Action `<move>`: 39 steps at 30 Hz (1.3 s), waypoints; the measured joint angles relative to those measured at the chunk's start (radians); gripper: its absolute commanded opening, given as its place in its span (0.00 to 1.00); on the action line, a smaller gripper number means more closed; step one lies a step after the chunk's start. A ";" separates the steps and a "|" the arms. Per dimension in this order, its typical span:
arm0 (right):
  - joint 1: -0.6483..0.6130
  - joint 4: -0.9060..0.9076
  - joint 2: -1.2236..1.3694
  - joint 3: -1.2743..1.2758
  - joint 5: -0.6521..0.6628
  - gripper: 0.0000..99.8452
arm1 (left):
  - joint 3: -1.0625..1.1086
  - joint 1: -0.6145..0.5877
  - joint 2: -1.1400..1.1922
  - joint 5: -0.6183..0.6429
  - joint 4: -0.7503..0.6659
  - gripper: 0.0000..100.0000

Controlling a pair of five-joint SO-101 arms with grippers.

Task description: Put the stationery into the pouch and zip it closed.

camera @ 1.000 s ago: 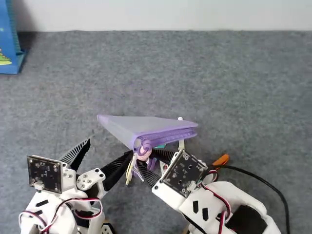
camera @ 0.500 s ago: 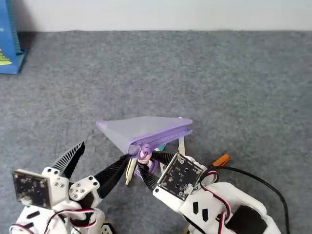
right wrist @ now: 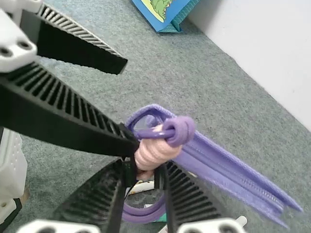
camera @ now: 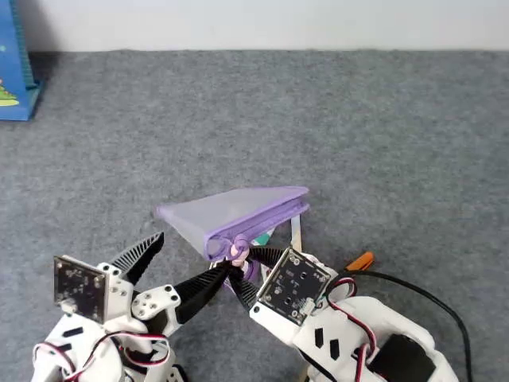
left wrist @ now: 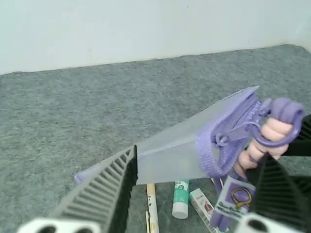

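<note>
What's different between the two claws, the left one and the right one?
The left gripper is wide open, holding nothing; the right gripper is shut on the pink zipper charm. The right gripper holds up one end of the purple pouch; the left gripper only faces it. Both have black ribbed fingers.

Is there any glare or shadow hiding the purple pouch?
High view: even light, no glare, barely a shadow under the pouch. Left wrist view: light shines through its side. Right wrist view: the right gripper, shut on the pink charm, covers a little.
</note>
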 measured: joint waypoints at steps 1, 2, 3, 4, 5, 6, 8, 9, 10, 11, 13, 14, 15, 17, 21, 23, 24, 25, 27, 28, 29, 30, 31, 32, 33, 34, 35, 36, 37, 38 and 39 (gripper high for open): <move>0.000 0.012 0.000 -0.006 0.000 0.01 | 0.000 -0.008 0.000 0.000 0.000 0.36; 0.000 0.021 -0.008 -0.014 0.000 0.01 | 0.000 -0.023 0.000 0.000 0.000 0.36; 0.000 0.031 -0.017 -0.026 0.000 0.01 | 0.002 -0.041 0.000 0.000 0.000 0.36; 0.000 0.040 -0.032 -0.032 0.000 0.01 | 0.005 -0.054 0.000 0.003 0.000 0.36; 0.000 0.049 -0.046 -0.035 0.000 0.01 | 0.005 -0.064 0.000 0.002 0.000 0.36; 0.000 0.058 -0.054 -0.035 0.000 0.01 | 0.006 -0.074 0.000 0.002 0.000 0.36; 0.000 0.068 -0.055 -0.041 0.000 0.01 | 0.006 -0.087 0.000 0.000 0.000 0.35; 0.000 0.069 -0.058 -0.041 0.000 0.01 | 0.006 -0.091 0.000 0.002 0.000 0.34; 0.000 0.069 -0.061 -0.041 0.000 0.01 | 0.006 -0.092 0.000 0.002 0.000 0.32; 0.000 0.069 -0.063 -0.041 0.000 0.01 | 0.006 -0.092 0.000 0.003 0.000 0.30; 0.000 0.069 -0.066 -0.041 0.000 0.01 | 0.006 -0.092 0.000 0.005 0.000 0.26; 0.000 0.069 -0.066 -0.041 0.000 0.01 | 0.006 -0.092 0.000 0.005 0.000 0.23; 0.000 0.069 -0.068 -0.041 0.000 0.01 | 0.006 -0.092 0.000 0.005 0.000 0.20; -0.009 0.072 -0.075 -0.041 0.000 0.01 | 0.006 -0.092 0.000 0.005 0.000 0.15; -0.087 0.114 -0.081 -0.043 0.000 0.01 | 0.006 -0.092 0.000 -0.002 0.000 0.12; -0.115 0.127 -0.081 -0.044 0.000 0.01 | 0.006 -0.092 0.000 -0.029 0.000 0.12; -0.118 0.129 -0.081 -0.044 0.000 0.01 | 0.006 -0.092 0.000 -0.041 0.000 0.12; -0.121 0.130 -0.081 -0.044 0.000 0.01 | 0.006 -0.092 0.000 -0.054 0.000 0.12; -0.123 0.132 -0.081 -0.044 0.000 0.01 | 0.008 -0.092 0.000 -0.072 0.000 0.12; -0.123 0.132 -0.081 -0.044 0.000 0.01 | 0.014 -0.092 0.000 -0.083 0.000 0.12; -0.123 0.132 -0.081 -0.044 0.000 0.01 | 0.028 -0.092 0.000 -0.098 0.000 0.12; -0.124 0.132 -0.081 -0.044 0.000 0.01 | 0.044 -0.092 0.000 -0.112 0.000 0.12; -0.126 0.132 -0.081 -0.044 0.000 0.01 | 0.060 -0.083 0.000 -0.124 0.000 0.12; -0.126 0.132 -0.081 -0.044 0.000 0.01 | 0.077 -0.071 0.000 -0.143 0.000 0.12; -0.126 0.132 -0.081 -0.044 0.000 0.01 | 0.095 -0.058 0.000 -0.160 0.000 0.12; -0.126 0.132 -0.081 -0.044 0.000 0.01 | 0.110 -0.044 0.000 -0.167 -0.003 0.11; -0.126 0.132 -0.081 -0.044 0.000 0.01 | 0.118 -0.031 0.000 -0.170 -0.006 0.11; -0.126 0.133 -0.081 -0.044 0.000 0.01 | 0.121 -0.018 0.000 -0.173 -0.006 0.09; -0.126 0.135 -0.081 -0.044 0.000 0.01 | 0.121 -0.014 0.000 -0.175 -0.006 0.07; -0.126 0.135 -0.081 -0.044 0.000 0.01 | 0.121 -0.005 0.000 -0.175 -0.006 0.03; -0.126 0.135 -0.081 -0.044 0.000 0.01 | 0.121 0.006 0.000 -0.175 -0.006 0.01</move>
